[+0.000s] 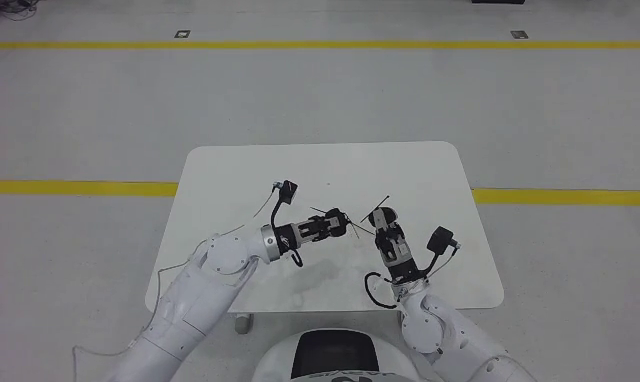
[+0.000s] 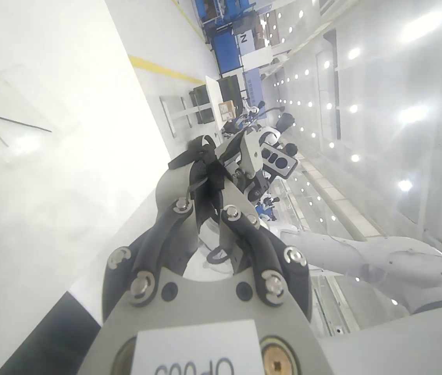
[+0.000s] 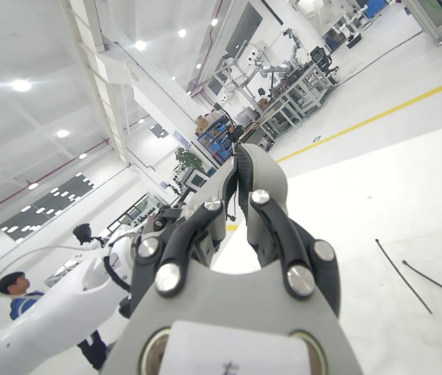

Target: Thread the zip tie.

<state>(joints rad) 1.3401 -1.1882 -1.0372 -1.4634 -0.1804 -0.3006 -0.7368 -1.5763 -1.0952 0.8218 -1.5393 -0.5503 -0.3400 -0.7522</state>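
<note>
Both left tool (image 2: 203,165) and right tool (image 3: 239,161) clenched on the zip tie (image 3: 237,206) — close together over the table (image 1: 250,172)

**Left arm** (image 1: 205,282) and **right arm** (image 1: 447,334): glossy white, rounded casings with looping black cables (image 1: 370,289).

**Left gripper** (image 2: 201,159) and **right gripper** (image 3: 239,158): grey metal palm plates (image 3: 236,302), black link bars (image 2: 154,243) pinned by round silver screws (image 3: 298,276), and pale grey fingers (image 3: 271,175) with ribbed black pads (image 3: 249,181). A white printed label (image 2: 193,347) sits on each plate.
</note>
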